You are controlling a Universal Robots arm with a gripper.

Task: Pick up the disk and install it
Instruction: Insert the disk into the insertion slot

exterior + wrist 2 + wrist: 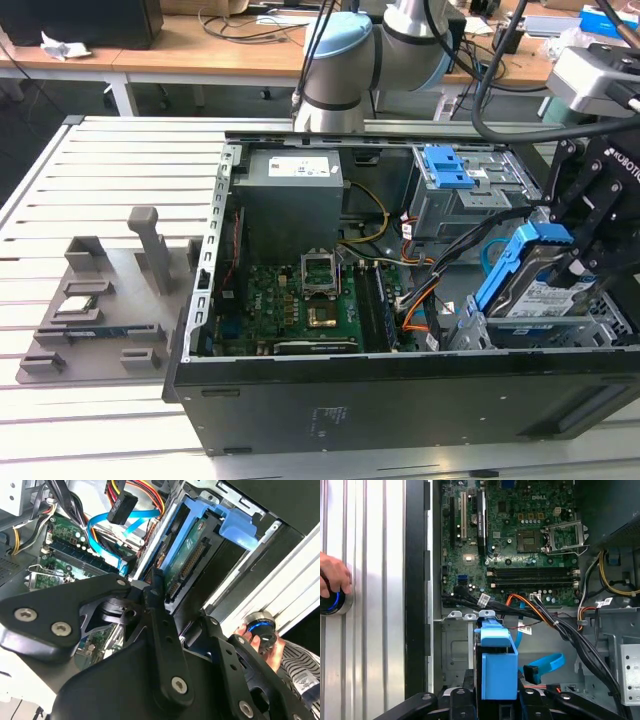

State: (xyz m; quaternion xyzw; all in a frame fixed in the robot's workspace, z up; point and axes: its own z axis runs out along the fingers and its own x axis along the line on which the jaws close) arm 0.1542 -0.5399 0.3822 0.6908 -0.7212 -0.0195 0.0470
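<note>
While the gripper (578, 262) pinches the tilted disk (545, 293), both sit at 3 o'clock of the computer case (400, 395), exterior view.

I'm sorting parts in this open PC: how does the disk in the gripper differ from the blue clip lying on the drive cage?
The disk carries a silver drive with a white-and-blue label between its blue rails; the blue clip is bare plastic. The disk is tilted, while the blue clip lies flat on the drive cage. The gripper holds the disk; nothing touches the blue clip. Both have the same blue plastic.
</note>
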